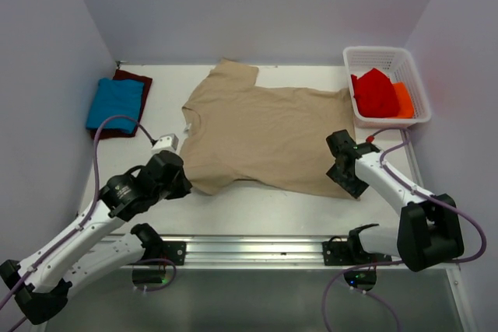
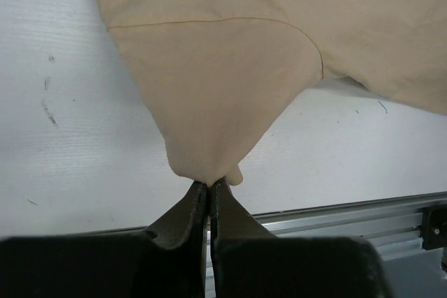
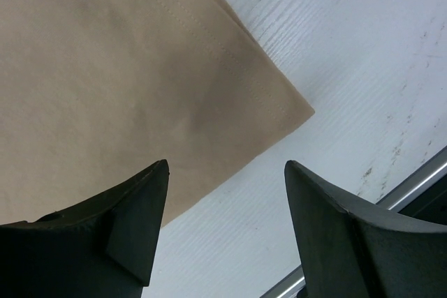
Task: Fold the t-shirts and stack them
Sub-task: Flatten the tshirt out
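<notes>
One tan shirt (image 1: pixel 264 134): left hand (image 2: pixel 208 185) clamped on sleeve tip (image 2: pixel 202 158), right hand (image 3: pixel 227 163) apart over hem corner (image 3: pixel 293 106). Risk: thin pinch slipping, lone pull skewing cloth.

The tan t-shirt (image 1: pixel 264 134), blue t-shirt (image 1: pixel 115 103) and maroon t-shirt (image 1: pixel 136 78) are all plain.

top ext cam high at near side, facing down on whole table (image 1: pixel 257 211), L wrist cam close on tan shirt (image 1: pixel 264 130) sleeve tip, R wrist cam close on hem corner, shirt in all 3
</notes>
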